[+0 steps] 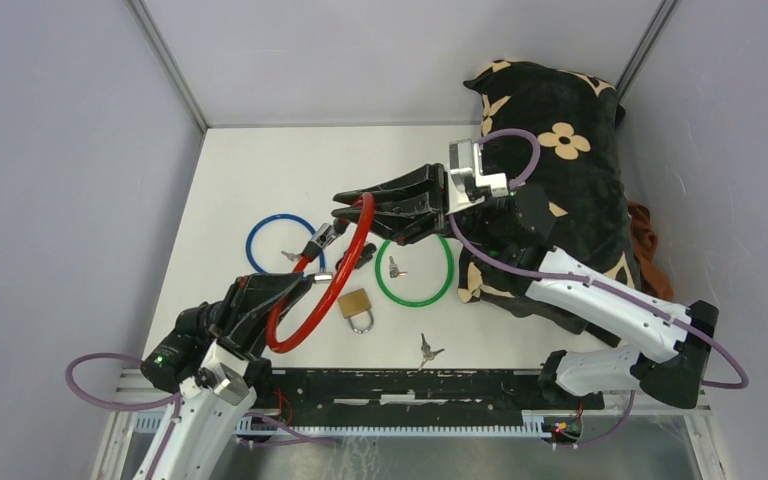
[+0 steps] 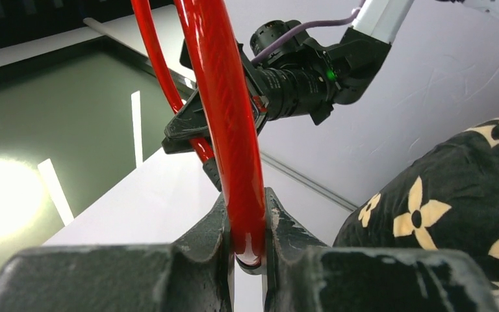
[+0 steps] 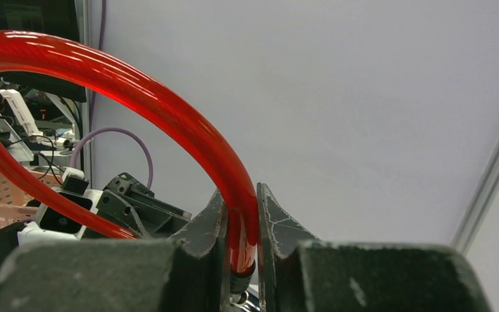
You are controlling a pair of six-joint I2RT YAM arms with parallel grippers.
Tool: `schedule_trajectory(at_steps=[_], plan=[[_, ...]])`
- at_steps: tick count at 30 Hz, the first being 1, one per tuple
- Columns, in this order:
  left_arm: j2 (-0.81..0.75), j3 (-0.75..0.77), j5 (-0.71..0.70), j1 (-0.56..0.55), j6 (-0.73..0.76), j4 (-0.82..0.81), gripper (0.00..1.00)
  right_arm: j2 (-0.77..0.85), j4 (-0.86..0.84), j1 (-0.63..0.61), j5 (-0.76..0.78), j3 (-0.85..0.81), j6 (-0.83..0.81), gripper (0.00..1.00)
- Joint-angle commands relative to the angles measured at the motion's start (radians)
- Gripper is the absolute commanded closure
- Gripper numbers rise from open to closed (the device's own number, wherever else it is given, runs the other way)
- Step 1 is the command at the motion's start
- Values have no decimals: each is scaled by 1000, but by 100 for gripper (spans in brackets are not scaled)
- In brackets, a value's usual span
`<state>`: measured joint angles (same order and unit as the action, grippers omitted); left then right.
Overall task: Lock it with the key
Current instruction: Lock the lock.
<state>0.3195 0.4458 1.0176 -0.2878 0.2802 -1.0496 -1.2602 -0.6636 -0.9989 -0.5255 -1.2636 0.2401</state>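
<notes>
A red cable lock (image 1: 345,265) is held up off the table between both grippers. My left gripper (image 1: 295,290) is shut on the lower part of its loop; in the left wrist view the red cable (image 2: 227,117) stands up between the fingers, midway (image 2: 247,224). My right gripper (image 1: 345,208) is shut on the cable's upper end; in the right wrist view the cable (image 3: 136,84) arcs left from the gripper (image 3: 237,224), and a black end piece (image 3: 237,281) shows just below the red sleeve. A loose key (image 1: 427,350) lies near the front rail.
A brass padlock (image 1: 357,303) lies under the red loop. A blue cable ring (image 1: 250,245) and a green cable ring (image 1: 450,268) lie on the table, each with a key inside. A black flowered pillow (image 1: 560,190) and an orange cloth (image 1: 645,230) sit at the right.
</notes>
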Motion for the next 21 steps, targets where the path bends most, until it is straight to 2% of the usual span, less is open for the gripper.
schedule_trajectory(at_steps=[1,7,21], plan=[[-26,4,-72,14,-83,-85,98,-42,-124,-30,8,-101,42,100],[-34,-5,-120,57,-119,-127,98,-71,-105,-41,30,-99,-10,100],[-28,-17,-132,65,-177,-163,98,-142,-139,-41,28,-134,-24,100]])
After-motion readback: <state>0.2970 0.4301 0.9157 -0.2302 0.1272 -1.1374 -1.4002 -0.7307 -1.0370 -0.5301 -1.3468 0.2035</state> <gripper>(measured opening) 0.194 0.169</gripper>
